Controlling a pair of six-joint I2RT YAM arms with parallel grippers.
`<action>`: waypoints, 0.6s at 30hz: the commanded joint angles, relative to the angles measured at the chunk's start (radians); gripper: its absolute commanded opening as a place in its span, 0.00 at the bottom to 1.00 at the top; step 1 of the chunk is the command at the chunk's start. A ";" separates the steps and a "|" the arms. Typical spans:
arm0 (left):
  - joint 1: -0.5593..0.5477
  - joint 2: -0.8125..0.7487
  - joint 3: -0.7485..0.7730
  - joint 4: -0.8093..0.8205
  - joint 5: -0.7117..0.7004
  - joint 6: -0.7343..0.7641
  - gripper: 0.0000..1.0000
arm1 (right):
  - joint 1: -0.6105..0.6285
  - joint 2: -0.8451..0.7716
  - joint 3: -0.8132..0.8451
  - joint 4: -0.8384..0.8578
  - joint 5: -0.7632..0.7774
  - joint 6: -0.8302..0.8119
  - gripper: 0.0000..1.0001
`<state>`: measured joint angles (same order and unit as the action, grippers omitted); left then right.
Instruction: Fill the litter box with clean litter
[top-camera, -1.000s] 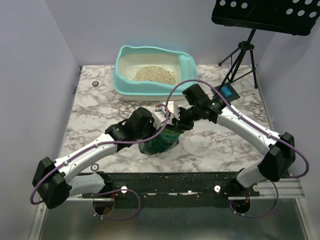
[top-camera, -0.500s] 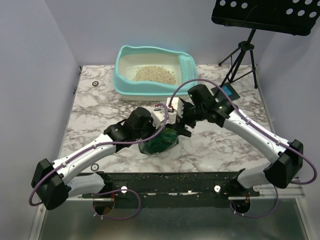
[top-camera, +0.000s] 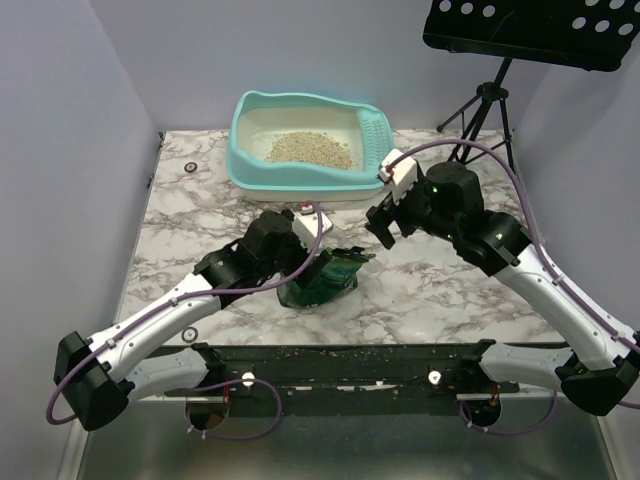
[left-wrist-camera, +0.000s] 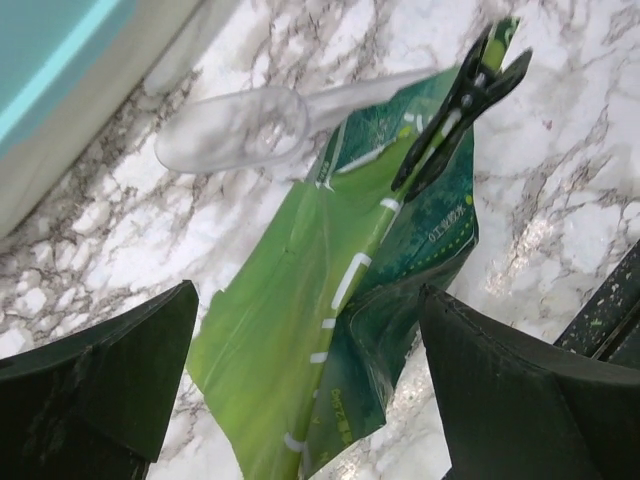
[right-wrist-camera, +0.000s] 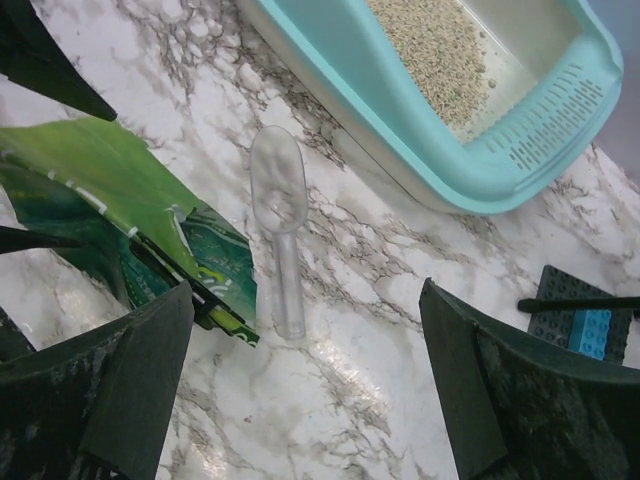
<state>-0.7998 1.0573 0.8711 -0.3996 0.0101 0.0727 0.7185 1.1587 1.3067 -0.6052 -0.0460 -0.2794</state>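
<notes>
Litter (top-camera: 308, 148) lies in a pale tan heap inside the litter box (top-camera: 290, 180), which stands at the far edge of the marble surface (top-camera: 200, 210). Its slotted ledge (top-camera: 375, 130) sits at the right end. Nearer the arms, the green pouch (top-camera: 322, 280) sits slumped on the surface, well apart from the box.

The left hand (top-camera: 322, 245) hovers just over the pouch with its fingers (left-wrist-camera: 100, 380) spread wide to either side, gripping nothing. The right hand (top-camera: 385, 220) is raised to the right of the pouch, its fingers (right-wrist-camera: 500, 400) also wide apart and empty.

A clear scoop (right-wrist-camera: 278, 200) lies flat on the surface between pouch and box, bowl toward the box and handle reaching the pouch's top. Whether the two touch is unclear. A dark plate with a blue brick (right-wrist-camera: 578, 322) rests further right. A music stand (top-camera: 530, 30) rises behind the surface's right corner.
</notes>
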 joint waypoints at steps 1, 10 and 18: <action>0.001 -0.045 0.100 -0.008 -0.060 -0.020 0.99 | -0.001 -0.039 0.022 -0.027 0.115 0.179 1.00; 0.002 -0.031 0.259 -0.045 -0.415 -0.126 0.99 | -0.001 -0.120 -0.064 0.081 0.484 0.482 1.00; 0.004 -0.011 0.310 -0.028 -0.424 -0.120 0.99 | -0.001 -0.200 -0.151 0.163 0.494 0.479 1.00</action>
<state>-0.7979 1.0458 1.1534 -0.4160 -0.3573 -0.0158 0.7181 1.0161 1.2152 -0.5282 0.3714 0.1642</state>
